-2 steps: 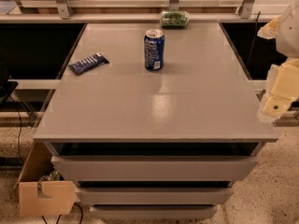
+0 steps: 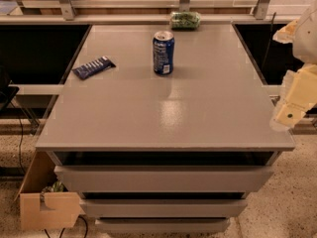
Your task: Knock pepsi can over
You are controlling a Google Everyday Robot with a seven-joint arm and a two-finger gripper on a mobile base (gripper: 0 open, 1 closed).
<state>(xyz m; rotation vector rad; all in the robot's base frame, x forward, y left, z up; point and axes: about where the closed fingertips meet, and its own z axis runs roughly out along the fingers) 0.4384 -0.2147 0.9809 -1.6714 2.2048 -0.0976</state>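
The pepsi can [image 2: 163, 52] stands upright on the grey table [image 2: 163, 113], toward the far middle. It is dark blue with a silver top rim. My gripper [image 2: 292, 108] is a cream-coloured part at the right edge of the view, beside the table's right front corner. It is well away from the can, to the can's right and nearer the camera.
A flat dark blue snack bar wrapper [image 2: 93, 67] lies at the table's left side. A green translucent packet [image 2: 185, 20] lies at the far edge behind the can. A cardboard box [image 2: 47, 202] stands on the floor at the lower left. Drawers run under the tabletop.
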